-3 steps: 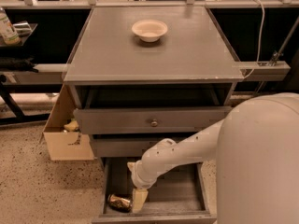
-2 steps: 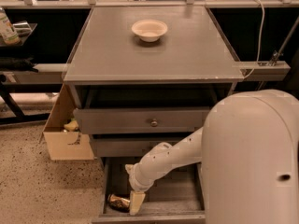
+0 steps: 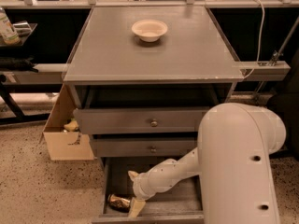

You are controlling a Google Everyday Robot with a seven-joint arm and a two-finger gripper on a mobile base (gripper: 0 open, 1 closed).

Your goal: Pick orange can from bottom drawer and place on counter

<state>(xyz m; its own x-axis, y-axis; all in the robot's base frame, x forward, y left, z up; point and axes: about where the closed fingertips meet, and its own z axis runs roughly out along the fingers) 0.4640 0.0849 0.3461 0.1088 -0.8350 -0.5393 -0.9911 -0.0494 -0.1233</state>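
You're reaching down into the bottom drawer (image 3: 177, 205), with the gripper (image 3: 135, 207) sitting just beside the orange can (image 3: 118, 201), which is lying on its side near the front left corner. The grip's spread wide. I'd be centering on the can's body before lifting toward the counter (image 3: 187, 50).

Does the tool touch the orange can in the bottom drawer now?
Cannot tell. In the camera view the tool sits in the bottom drawer, close beside the orange can; no gap or contact shows plainly.
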